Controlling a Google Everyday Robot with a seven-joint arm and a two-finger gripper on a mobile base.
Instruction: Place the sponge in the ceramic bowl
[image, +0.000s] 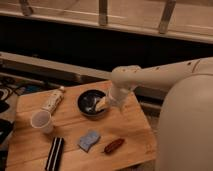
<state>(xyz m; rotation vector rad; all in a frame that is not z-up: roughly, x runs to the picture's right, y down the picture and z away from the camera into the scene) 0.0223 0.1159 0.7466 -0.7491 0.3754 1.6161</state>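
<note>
A light wooden tabletop with a visible grain fills the lower part of the camera view. Behind it runs a pale ledge, then a wide dark band, and above that a light strip crossed by grey upright posts. Dark cables lie off the table's left edge.

The robot's white arm reaches in from the right, bends at a rounded joint and points down toward the table. Its gripper hangs at the right side of the round, glossy black ceramic bowl, over or just within its rim. The gripper stands wide open and grips nothing; whether it touches the bowl cannot be told.

The small blue-grey rectangular sponge lies flat on the wood, nearer the camera than the gripper and slightly to its left, apart from the bowl. Just right of the sponge, and below the gripper, rests a reddish-brown oblong object. A white paper cup stands upright, well to the gripper's left. A black-and-white striped flat bar lies at the front left. A whitish tube-shaped item lies left of the bowl.
</note>
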